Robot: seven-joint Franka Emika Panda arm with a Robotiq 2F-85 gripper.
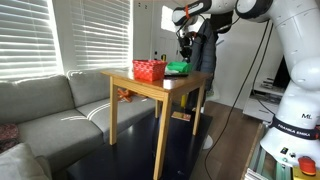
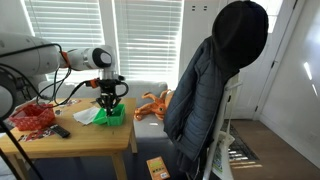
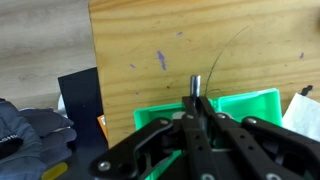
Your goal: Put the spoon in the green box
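The gripper [image 3: 197, 108] is clenched on the spoon [image 3: 196, 82] — handle jutting toward 12 o'clock — over the green box [image 3: 250, 102] on the wooden table [image 3: 200, 40]; robot base [image 1: 296, 126] lettering reads FRANKA EMIKA.

Both exterior views stand well back and share the wooden table [image 1: 125, 80] [image 2: 80, 140] from differing sides. The wrist view looks down, close, with the green box [image 3: 250, 105] at lower right.

Arm [image 1: 296, 60]: glossy white shells, dark joint seams. Orange band [image 2: 73, 57] at 9 o'clock of wrist joint. Gripper [image 3: 197, 100]: black linkage fingers. Black cables [image 2: 12, 95] at 7 o'clock of arm.
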